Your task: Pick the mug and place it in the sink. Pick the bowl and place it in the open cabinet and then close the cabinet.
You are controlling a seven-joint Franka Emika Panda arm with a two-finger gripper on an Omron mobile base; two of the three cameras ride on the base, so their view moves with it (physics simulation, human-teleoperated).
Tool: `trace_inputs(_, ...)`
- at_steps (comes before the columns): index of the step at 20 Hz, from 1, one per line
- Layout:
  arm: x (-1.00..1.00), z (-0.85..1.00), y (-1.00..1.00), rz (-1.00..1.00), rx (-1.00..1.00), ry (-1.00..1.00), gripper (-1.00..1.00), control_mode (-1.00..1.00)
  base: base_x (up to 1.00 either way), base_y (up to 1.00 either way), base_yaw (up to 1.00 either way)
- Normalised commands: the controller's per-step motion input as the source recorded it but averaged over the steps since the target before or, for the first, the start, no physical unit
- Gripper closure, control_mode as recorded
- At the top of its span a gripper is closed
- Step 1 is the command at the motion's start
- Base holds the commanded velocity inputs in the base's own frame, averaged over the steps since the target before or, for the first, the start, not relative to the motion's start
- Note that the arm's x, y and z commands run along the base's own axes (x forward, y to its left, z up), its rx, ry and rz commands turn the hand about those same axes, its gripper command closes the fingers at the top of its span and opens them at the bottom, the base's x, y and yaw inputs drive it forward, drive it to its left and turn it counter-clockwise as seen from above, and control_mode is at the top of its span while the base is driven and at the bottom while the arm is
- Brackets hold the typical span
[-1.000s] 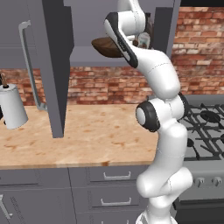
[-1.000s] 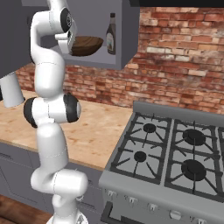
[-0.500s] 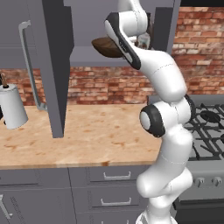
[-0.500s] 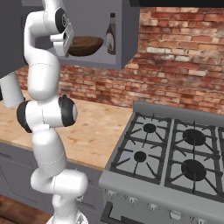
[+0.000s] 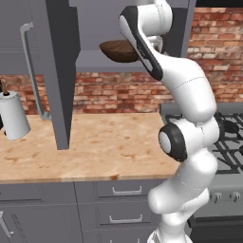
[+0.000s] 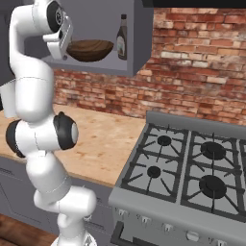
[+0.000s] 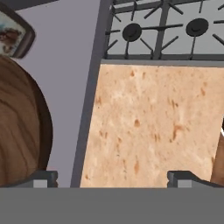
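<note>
A wide, shallow, dark wood-grain bowl [image 6: 90,49] rests on the grey shelf of the open cabinet [image 6: 137,33], with a dark bottle [image 6: 122,30] standing upright just beside it at its 3 o'clock in the right base view. In the hand view the bowl [image 7: 19,127] sits at 9 o'clock, on the shelf, with a wooden counter [image 7: 157,122] below and stove burners [image 7: 162,26] toward 12 o'clock. The gripper [image 7: 112,178] has its jaws spread wide with nothing between them; the bowl lies outside the left tip, close to it, and whether they touch cannot be told. From the left base view the bowl [image 5: 117,50] shows at 9 o'clock from the white wrist, and the cabinet door [image 5: 59,71] hangs open with its long silver handle [image 5: 32,71] further out at 9 o'clock; a paper towel roll [image 5: 15,115] stands on the counter below. The bowl looks rigid, light and smooth, likely to slide on the shelf if nudged, and its thin rim is the natural place to pinch. It appears placed already, so the door handle is probably what needs taking hold of next; it is a stiff bar, best pushed or gripped mid-length.
</note>
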Motion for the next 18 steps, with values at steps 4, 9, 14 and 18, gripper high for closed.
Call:
trace_inputs(4, -0.71, 0.25, 0.0, 0.0, 0.0, -0.1, -1.0, -1.0, 0.0, 0.0, 0.0)
trace_inputs(9, -0.91, 0.16, -0.02, 0.0, 0.0, -0.16, -1.0, -1.0, 0.0, 0.0, 0.0)
trace_inputs(14, -1.0, 0.0, -0.32, 0.01, 0.0, -0.34, -1.0, -1.0, 0.0, 0.0, 0.0)
trace_inputs(18, -1.0, 0.02, -0.65, 0.0, 0.02, -0.27, -1.0, -1.0, 0.0, 0.0, 0.0)
